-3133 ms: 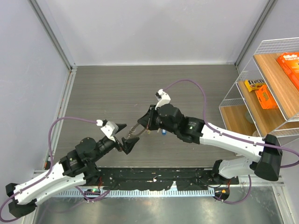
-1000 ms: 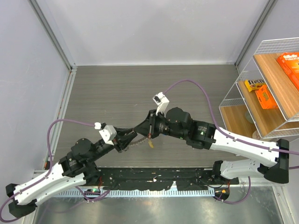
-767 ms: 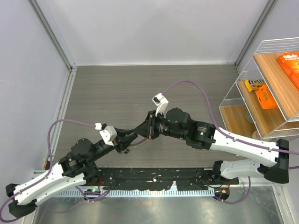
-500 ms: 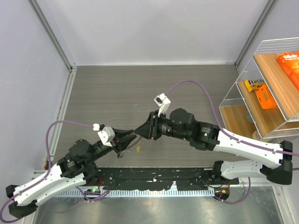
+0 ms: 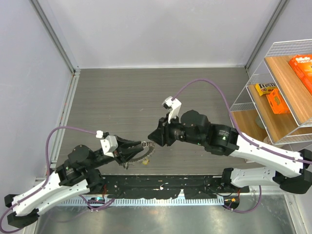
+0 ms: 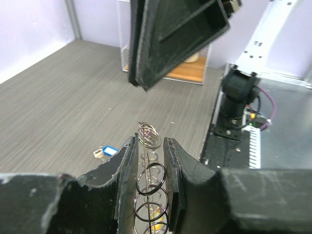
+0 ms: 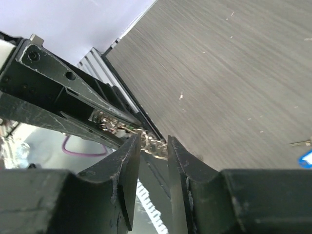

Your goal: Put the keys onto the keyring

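My left gripper (image 5: 136, 147) is shut on the keyring (image 5: 147, 147), a silvery ring strung with many small wire loops. In the left wrist view the keyring (image 6: 151, 178) stands edge-on between the pads, its top loops poking past the left gripper (image 6: 149, 141). A yellow key (image 5: 145, 161) shows just below the ring; whether it hangs or lies on the table I cannot tell. My right gripper (image 5: 153, 138) stands open, and the keyring (image 7: 158, 146) sits just off the tips of the right gripper (image 7: 153, 140), ungripped. A blue key (image 6: 106, 152) lies on the table.
A wire shelf rack (image 5: 273, 92) with orange and yellow packs stands at the right edge. A black rail (image 5: 165, 187) carrying the arm bases runs along the near edge. Grey walls close the left and far sides.
My right gripper has opened and drawn back to the right, off the keyring. The left arm has carried the ring down toward the near edge, the yellow key moving with it.
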You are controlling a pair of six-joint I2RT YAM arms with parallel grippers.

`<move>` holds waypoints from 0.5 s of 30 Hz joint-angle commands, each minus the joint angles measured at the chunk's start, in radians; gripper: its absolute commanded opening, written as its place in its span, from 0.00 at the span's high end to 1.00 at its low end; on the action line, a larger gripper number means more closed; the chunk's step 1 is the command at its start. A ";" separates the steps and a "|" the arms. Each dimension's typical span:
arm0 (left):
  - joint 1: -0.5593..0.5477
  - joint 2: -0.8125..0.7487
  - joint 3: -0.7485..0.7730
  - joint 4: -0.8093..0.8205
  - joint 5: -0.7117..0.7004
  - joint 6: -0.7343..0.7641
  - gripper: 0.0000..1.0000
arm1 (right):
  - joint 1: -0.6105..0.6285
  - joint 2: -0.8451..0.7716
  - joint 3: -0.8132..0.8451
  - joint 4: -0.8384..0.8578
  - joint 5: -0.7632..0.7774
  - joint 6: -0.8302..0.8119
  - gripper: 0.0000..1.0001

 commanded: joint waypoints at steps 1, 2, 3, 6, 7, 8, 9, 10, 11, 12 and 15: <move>-0.004 0.001 0.087 -0.013 0.153 -0.031 1.00 | 0.002 -0.065 0.112 -0.125 0.005 -0.242 0.64; -0.004 0.009 0.100 -0.025 0.172 -0.036 1.00 | 0.004 -0.068 0.123 -0.157 -0.013 -0.268 0.64; -0.002 0.017 0.110 -0.038 0.195 -0.042 1.00 | 0.005 -0.076 0.143 -0.172 -0.025 -0.312 0.62; -0.004 0.038 0.128 -0.050 0.250 -0.057 1.00 | 0.005 -0.091 0.169 -0.232 -0.083 -0.371 0.62; -0.002 0.047 0.133 -0.050 0.267 -0.063 1.00 | 0.004 -0.103 0.169 -0.235 -0.101 -0.399 0.62; -0.004 0.050 0.136 -0.049 0.282 -0.071 1.00 | 0.004 -0.108 0.169 -0.243 -0.146 -0.429 0.62; -0.002 0.057 0.137 -0.050 0.295 -0.076 1.00 | 0.007 -0.117 0.169 -0.246 -0.173 -0.446 0.62; -0.002 0.064 0.140 -0.050 0.305 -0.080 1.00 | 0.005 -0.120 0.172 -0.255 -0.211 -0.475 0.62; -0.004 0.070 0.147 -0.050 0.319 -0.085 1.00 | 0.005 -0.119 0.182 -0.269 -0.222 -0.486 0.62; -0.002 0.079 0.150 -0.049 0.333 -0.088 1.00 | 0.008 -0.116 0.189 -0.289 -0.248 -0.521 0.62; -0.002 0.109 0.170 -0.052 0.383 -0.106 1.00 | 0.039 -0.098 0.226 -0.348 -0.269 -0.600 0.61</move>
